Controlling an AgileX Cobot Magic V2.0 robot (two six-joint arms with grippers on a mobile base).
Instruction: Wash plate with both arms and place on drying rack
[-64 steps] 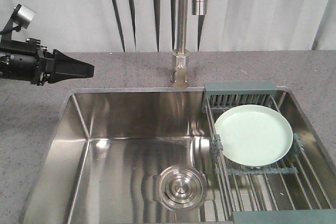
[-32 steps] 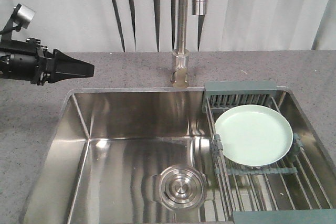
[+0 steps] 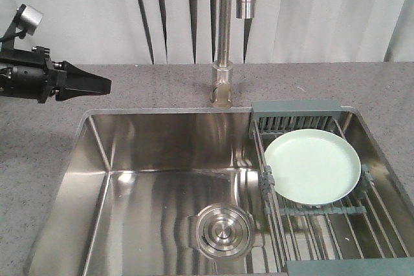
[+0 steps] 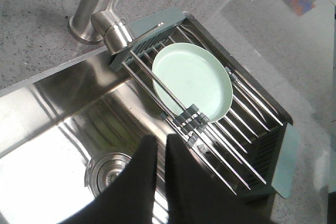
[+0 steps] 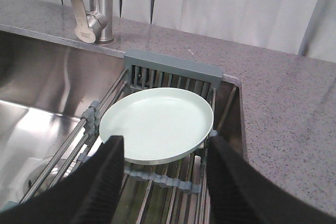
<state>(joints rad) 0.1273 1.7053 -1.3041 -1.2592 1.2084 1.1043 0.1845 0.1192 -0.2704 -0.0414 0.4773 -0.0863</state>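
Note:
The pale mint-green plate (image 3: pixel 312 166) lies flat on the drying rack (image 3: pixel 294 108), which spans the right end of the sink. My left gripper (image 3: pixel 103 84) hovers over the counter at the far left, well apart from the plate, its pointed jaws together with nothing held. In the left wrist view the left gripper (image 4: pixel 161 139) points over the basin toward the plate (image 4: pixel 191 82) and rack (image 4: pixel 252 124). My right gripper (image 5: pixel 165 141) is out of the front view; it stands open well short of the plate (image 5: pixel 157 121), nothing between its fingers.
A steel faucet (image 3: pixel 223 63) rises behind the sink's middle, its spout overhead. The steel sink (image 3: pixel 162 140) is deep, with a round drain (image 3: pixel 222 232) at its floor. Grey speckled counter (image 3: pixel 39 153) surrounds it; curtains hang behind.
My left gripper has drawn back slightly to the left. The plate and rack have not moved.

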